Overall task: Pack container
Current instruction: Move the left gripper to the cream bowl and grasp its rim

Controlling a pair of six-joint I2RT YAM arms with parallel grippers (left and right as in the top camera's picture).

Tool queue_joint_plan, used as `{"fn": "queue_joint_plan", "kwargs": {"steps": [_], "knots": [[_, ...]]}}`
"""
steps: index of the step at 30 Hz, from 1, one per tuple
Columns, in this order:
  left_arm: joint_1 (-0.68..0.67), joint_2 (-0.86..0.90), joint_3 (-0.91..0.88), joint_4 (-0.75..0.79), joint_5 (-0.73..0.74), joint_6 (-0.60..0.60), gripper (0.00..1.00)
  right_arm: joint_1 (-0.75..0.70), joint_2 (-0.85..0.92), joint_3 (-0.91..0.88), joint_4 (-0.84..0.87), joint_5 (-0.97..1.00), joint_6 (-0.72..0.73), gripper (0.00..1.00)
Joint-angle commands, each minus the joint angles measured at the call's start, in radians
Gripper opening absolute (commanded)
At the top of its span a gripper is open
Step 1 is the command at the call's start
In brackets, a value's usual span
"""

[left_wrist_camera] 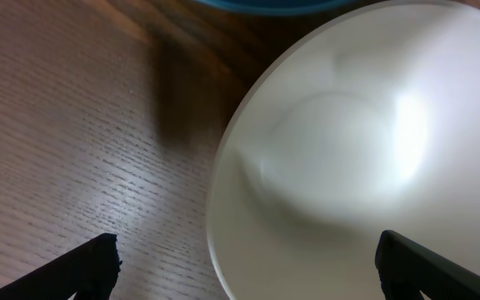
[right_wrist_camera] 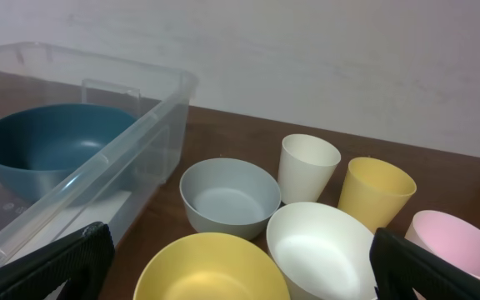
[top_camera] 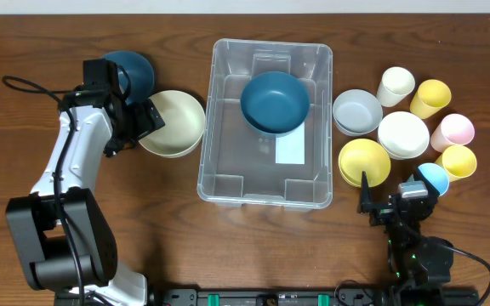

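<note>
I see the container (top_camera: pixel 228 161) in the middle of the overhead frame, long side running top to bottom, standing flat on the wooden table (top_camera: pixel 58 34). Inside it, toward the upper half, sits one dark blue bowl (top_camera: pixel 275 102), upright, and just below that bowl the white label (top_camera: pixel 290 150) shows through the clear bottom.

The left gripper (top_camera: pixel 147 119) is left of the container, at the left edge of a cream bowl (top_camera: pixel 177 123). In the left wrist view its fingers (left_wrist_camera: pixel 94 267) are spread as wide as they go, one over bare wood and the other over the bowl's hollow (left_wrist_camera: pixel 365 150), with nothing clamped (I cannot tell whether either tip touches the rim). A second dark blue bowl (top_camera: pixel 134 72) lies just above the cream one, partly under the arm.

The right gripper (top_camera: pixel 394 202) sits at the lower right of the overhead frame, jaws fully apart and empty. Its wrist view looks across a yellow bowl (right_wrist_camera: pixel 211 267) to a white bowl (right_wrist_camera: pixel 323 246), a grey bowl (right_wrist_camera: pixel 227 196), a cream cup (right_wrist_camera: pixel 307 167), a yellow cup (right_wrist_camera: pixel 375 193) and a pink cup (right_wrist_camera: pixel 461 237), with the container's wall (right_wrist_camera: pixel 98 179) at the left. Overhead, all of these cluster right of the container, plus a light blue cup (top_camera: pixel 433 178) and another yellow cup (top_camera: pixel 458 161) near the gripper.
</note>
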Motion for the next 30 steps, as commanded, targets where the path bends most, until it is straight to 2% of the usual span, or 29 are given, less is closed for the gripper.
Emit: {"fn": "queue_joint_plan", "kwargs": {"steps": [1, 30], "knots": [[0.005, 0.003, -0.004, -0.006, 0.006, 0.000, 0.98, -0.010, -0.005, -0.002, -0.004, -0.007, -0.011, 0.99], [0.005, 0.003, -0.005, -0.023, 0.005, 0.021, 0.98, -0.010, -0.005, -0.002, -0.004, -0.007, -0.011, 0.99]]}}
